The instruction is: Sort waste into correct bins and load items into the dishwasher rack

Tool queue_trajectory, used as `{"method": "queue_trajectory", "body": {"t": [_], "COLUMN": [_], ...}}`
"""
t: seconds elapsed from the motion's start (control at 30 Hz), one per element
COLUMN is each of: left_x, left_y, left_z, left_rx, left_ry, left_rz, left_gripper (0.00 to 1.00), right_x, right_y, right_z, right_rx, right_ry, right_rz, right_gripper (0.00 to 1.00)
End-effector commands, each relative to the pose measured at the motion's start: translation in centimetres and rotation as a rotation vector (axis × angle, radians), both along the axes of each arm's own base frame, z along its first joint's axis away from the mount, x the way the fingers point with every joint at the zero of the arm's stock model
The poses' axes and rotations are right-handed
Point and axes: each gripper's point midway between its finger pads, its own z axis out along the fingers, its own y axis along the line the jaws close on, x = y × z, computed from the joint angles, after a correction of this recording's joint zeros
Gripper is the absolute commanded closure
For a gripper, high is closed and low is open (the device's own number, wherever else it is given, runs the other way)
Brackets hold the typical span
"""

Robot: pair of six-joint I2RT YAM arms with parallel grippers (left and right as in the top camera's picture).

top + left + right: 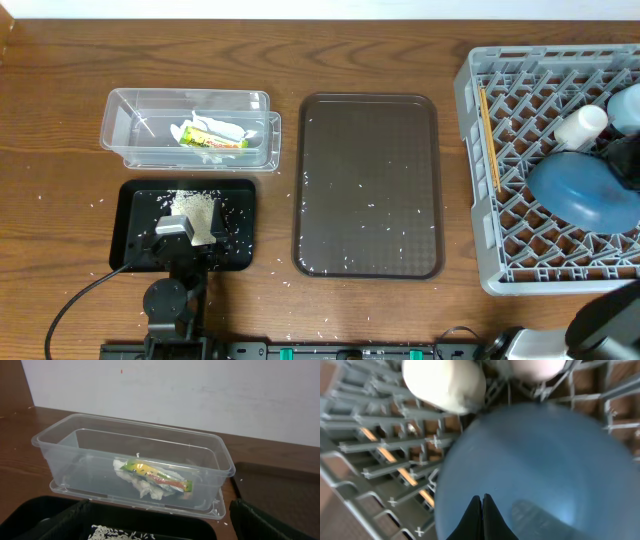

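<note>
Nearly done, I judge: tissue [150,480] binned, rice [197,208] trayed, bowl [580,190] racked, stray grains [370,206] left; left pincer [188,232] wide, right pincer [482,510] closed.

Open above the brown serving tray [370,185], flat and low, the widest free patch. Narrow lane of bare wood between it and the clear container [190,130]; another between it and the dishwasher rack [470,180]. Hardly any gap between container and black tray [132,240], with the left gripper [190,222] over the latter. Free lattice in the rack's left half, apart from chopsticks [489,135] near the left wall. Crowded to the right: dark-blue bowl [585,190], white cup [582,127] just beside, right gripper [482,505] close over the bowl.
</note>
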Motion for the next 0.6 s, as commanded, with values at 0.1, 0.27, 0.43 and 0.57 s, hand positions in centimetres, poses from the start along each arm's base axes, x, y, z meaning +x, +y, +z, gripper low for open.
{"method": "queue_trajectory", "body": {"t": [0.1,0.27,0.43,0.57], "left_x": [-0.1,-0.1,-0.1,-0.1], "left_y": [0.4,0.4,0.4,0.4], "left_z": [-1.7,-1.7,-1.7,-1.7], "left_rx": [0.008,0.008,0.008,0.008], "left_ry": [0.049,0.049,0.049,0.049], "left_rz": [0.020,0.020,0.020,0.020], "left_gripper": [0.11,0.11,0.11,0.11], "right_x": [-2.1,-4.4,-6.9,-7.2], "right_y": [1.2,1.8,1.7,2.0], "right_z": [-1.1,-1.7,-1.9,-0.9], "right_rx": [-0.005,0.012,-0.011,-0.019], "right_ry": [0.139,0.242,0.355,0.336], "right_rz": [-0.026,-0.034,-0.069,-0.068], "right_gripper": [0.99,0.99,0.99,0.99]}}
